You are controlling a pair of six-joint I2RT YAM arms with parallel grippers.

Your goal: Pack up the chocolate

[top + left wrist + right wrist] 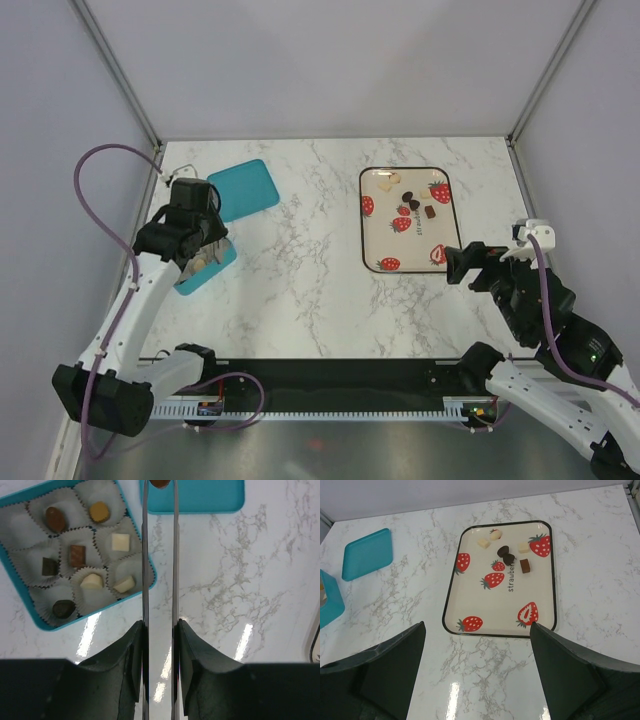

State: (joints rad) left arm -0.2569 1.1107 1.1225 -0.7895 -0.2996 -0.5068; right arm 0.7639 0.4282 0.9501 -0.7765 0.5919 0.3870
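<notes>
Carrying one brown chocolate piece [159, 482] in the tips of the tongs [145, 555]. It shows at the top edge of the left wrist frame, partly cut off.

Grip: the left fingers [137, 635] are clamped on both blades of the tongs near the handle end. They squeeze the blades narrow enough for the tips to pinch the piece. Judgement: the tongs are used because the pieces are too small for the fingers to take directly.

Piece vs fingers: it sits straight ahead of the left fingers at the far end of the blades, well apart from the fingers themselves. It hangs between the teal box [127, 595] and the teal lid [200, 497], just right of the box, not over a paper cup.

Box: upper left of the left wrist frame, with the lid lying beside it on the bench [240, 590] so the cups are open from above. The packed chocolates [77, 556] sit one per cup: dark, mid brown and cream.

Right fingers [462, 263]: wide apart and holding nothing, at the lower right of the top frame beside the tray [485, 605]. Judgement: waiting clear of the work.

Tray: the loose chocolates [509, 559] are clustered in its upper half, well apart from both pairs of fingers.

Next, as judged: move the tips left over a free cup. The top-left cup in the left wrist frame is free.
</notes>
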